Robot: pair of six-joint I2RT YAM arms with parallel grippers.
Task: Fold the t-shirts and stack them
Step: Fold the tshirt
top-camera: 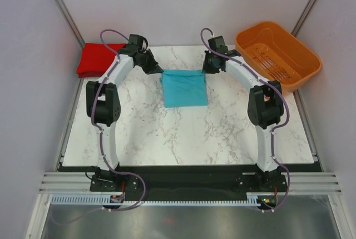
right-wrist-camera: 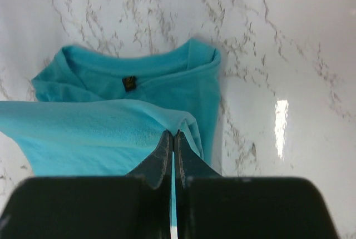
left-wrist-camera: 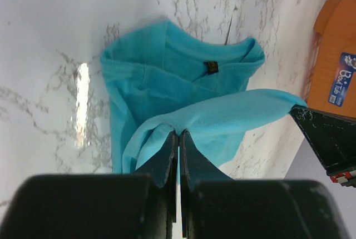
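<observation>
The teal-blue t-shirt [top-camera: 184,88] lies partly folded at the far middle of the marble table. My left gripper [top-camera: 158,70] is shut on its far left corner and my right gripper [top-camera: 206,68] is shut on its far right corner. Both hold the far edge lifted and stretched between them. In the left wrist view the shirt [left-wrist-camera: 183,89] shows its dark neck label above the pinched edge at my gripper [left-wrist-camera: 178,133]. In the right wrist view the shirt [right-wrist-camera: 111,122] does likewise at my gripper [right-wrist-camera: 173,134]. The red t-shirt [top-camera: 95,58] lies folded at the far left.
An orange slotted basket [top-camera: 278,53] stands at the far right corner, on the marble top; its edge shows in the left wrist view [left-wrist-camera: 336,55]. The enclosure's walls stand close on left, right and back.
</observation>
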